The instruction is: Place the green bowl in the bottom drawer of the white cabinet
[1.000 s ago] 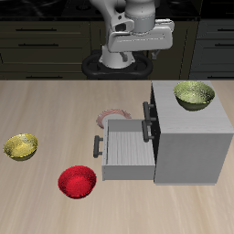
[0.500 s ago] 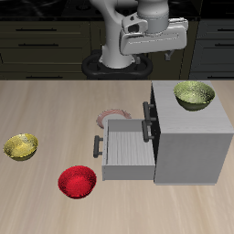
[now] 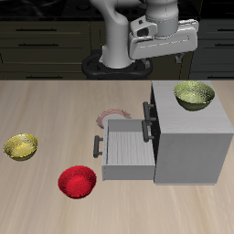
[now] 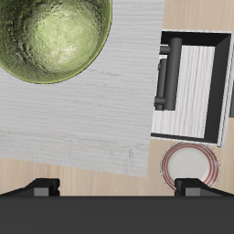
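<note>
The green bowl sits on top of the white cabinet, toward its far edge, and the bottom drawer is already pulled out below it, so you have a lift, a carry and a drop ahead of you. Your gripper hangs high above the bench, back from the cabinet and not yet over the bowl; the wrist view shows the fingers set wide apart with nothing between them. The glossy, curved rim of the bowl is your main risk: if you come down off-centre, one finger will land on the lip and shove the bowl across the smooth top, perhaps off the far edge. A shallow pinch on a thin wall may also let it swing or slip during the carry. The open drawer looks shallow, and the black handle of the drawer front above it juts over the opening, so a low approach could clip that handle or the front panel. The yellow bowl, the red bowl and the white plate lie well clear of your path.
</note>
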Robot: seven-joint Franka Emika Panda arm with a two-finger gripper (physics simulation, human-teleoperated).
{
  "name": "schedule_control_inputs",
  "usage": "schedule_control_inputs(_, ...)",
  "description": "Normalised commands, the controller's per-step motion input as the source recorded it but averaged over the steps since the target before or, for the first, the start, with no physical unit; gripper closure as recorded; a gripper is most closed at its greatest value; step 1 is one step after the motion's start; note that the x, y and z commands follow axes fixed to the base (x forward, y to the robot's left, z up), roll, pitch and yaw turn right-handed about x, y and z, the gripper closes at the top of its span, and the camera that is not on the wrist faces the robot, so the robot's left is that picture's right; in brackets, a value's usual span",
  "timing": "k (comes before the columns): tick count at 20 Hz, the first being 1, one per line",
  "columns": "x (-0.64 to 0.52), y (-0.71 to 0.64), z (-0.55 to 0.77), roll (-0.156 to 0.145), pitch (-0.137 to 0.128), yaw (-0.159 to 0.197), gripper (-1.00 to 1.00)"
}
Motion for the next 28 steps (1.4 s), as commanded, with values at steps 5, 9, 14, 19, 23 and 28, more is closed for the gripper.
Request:
schedule_control_inputs(5, 0.21, 0.2, 0.08, 0.007, 0.004, -0.012, -1.0)
schedule_control_inputs(9, 0.18, 0.09, 0.1, -0.006, 0.002, -0.015, -1.0)
schedule_control_inputs(14, 0.14, 0.08, 0.08, -0.012, -0.003, -0.005, -1.0)
schedule_control_inputs(19, 0.17, 0.07, 0.12, -0.021, -0.002, -0.012, -1.0)
schedule_control_inputs(23, 0.1, 0.02, 0.19, -0.017, -0.01, -0.022, -1.0)
schedule_control_inputs(28, 0.09, 0.02, 0.19, -0.013, -0.019, -0.01, -1.0)
